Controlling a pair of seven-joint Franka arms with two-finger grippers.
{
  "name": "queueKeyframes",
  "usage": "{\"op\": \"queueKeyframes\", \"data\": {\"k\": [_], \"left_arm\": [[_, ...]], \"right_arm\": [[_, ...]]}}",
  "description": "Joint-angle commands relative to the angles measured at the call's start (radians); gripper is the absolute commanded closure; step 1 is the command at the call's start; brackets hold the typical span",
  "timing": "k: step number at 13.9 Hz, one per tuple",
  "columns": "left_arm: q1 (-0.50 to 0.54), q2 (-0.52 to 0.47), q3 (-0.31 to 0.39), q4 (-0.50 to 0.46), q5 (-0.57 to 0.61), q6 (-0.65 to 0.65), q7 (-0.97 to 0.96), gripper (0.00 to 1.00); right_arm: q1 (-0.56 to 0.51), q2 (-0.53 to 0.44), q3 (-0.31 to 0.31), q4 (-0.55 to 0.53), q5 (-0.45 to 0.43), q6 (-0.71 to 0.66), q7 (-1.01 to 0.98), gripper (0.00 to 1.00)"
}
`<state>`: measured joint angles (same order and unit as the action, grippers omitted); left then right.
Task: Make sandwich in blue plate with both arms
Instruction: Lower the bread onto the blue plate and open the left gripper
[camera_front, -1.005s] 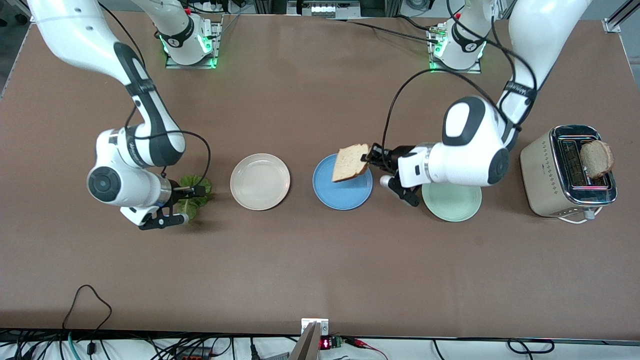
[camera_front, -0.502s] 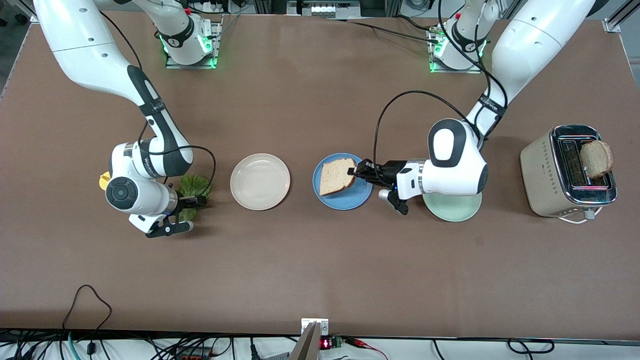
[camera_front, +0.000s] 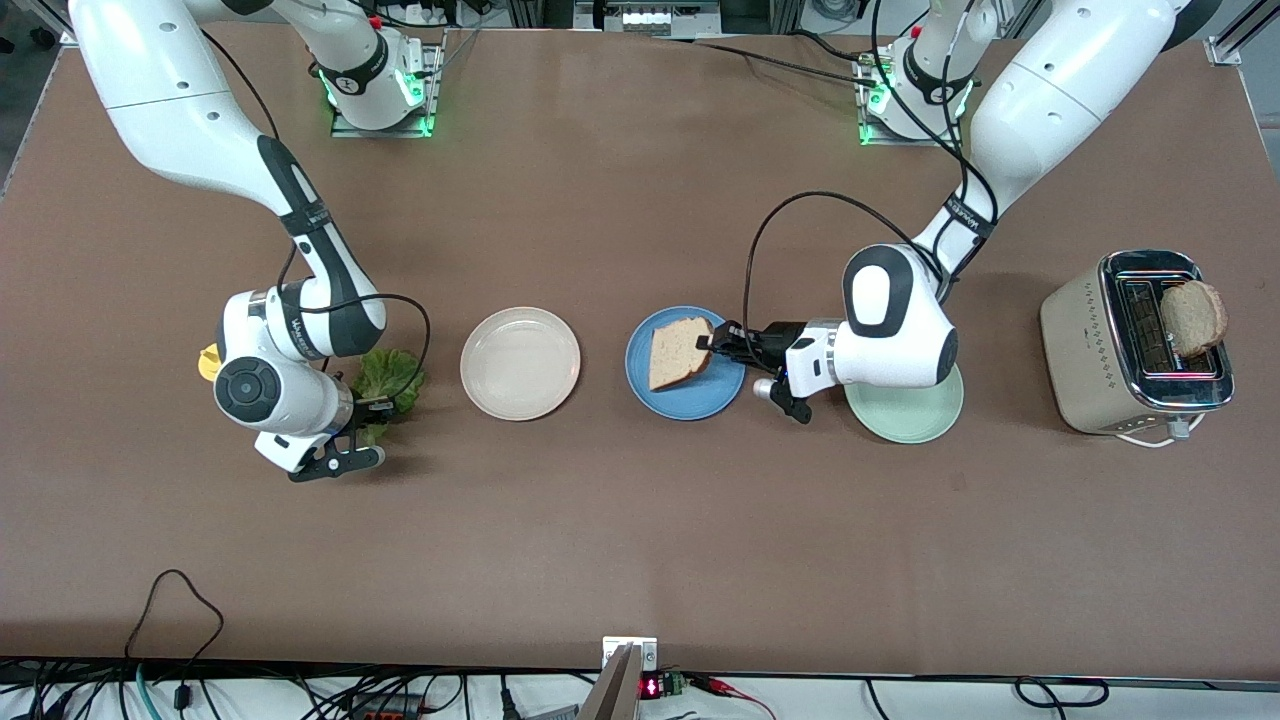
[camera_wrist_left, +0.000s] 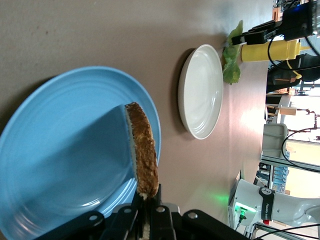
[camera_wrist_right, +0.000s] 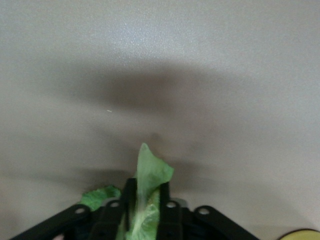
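Note:
A slice of bread (camera_front: 678, 352) stands tilted on the blue plate (camera_front: 700, 402), its crust (camera_wrist_left: 142, 150) edge-on in the left wrist view. My left gripper (camera_front: 714, 345) is shut on the slice's edge, fingers (camera_wrist_left: 158, 200) pressed to both faces above the plate's rim (camera_wrist_left: 60, 150). Toward the right arm's end of the table, my right gripper (camera_front: 392, 404) is down at the crinkled green lettuce leaf (camera_front: 385, 375). Its fingers are closing on the leaf (camera_wrist_right: 150, 170), which sticks out between them. A second slice (camera_front: 1192, 318) stands in the toaster (camera_front: 1090, 350).
A beige-white plate (camera_front: 520, 362) lies between the lettuce and the blue plate. A mint-green plate (camera_front: 905, 415) lies under the left arm's wrist, beside the toaster. A yellow bottle (camera_wrist_left: 267, 50) stands by the lettuce, mostly hidden by the right arm in the front view.
The left arm has lowered the bread slice from above the blue plate down onto it. The right gripper has dropped onto the lettuce and is closing on the leaf.

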<state>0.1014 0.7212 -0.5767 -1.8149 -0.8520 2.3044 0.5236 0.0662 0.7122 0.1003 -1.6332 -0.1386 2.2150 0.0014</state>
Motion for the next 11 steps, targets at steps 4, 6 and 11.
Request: {"op": "queueKeyframes", "data": {"k": [4,6,11], "left_arm": [[0.023,0.006,-0.008,-0.017,-0.033,0.004,0.024,0.00],[0.037,-0.058,0.011,-0.078,-0.024,-0.005,0.023,0.00],[0.054,-0.161,0.057,-0.107,0.098,-0.072,0.021,0.00]], "right_arm": [[0.001,-0.003,0.004,0.042,-0.019,-0.012,-0.008,1.00],[0.004,-0.011,0.010,0.061,-0.024,-0.059,-0.050,1.00],[0.017,-0.022,0.054,0.191,-0.026,-0.248,-0.288,1.00]]}}
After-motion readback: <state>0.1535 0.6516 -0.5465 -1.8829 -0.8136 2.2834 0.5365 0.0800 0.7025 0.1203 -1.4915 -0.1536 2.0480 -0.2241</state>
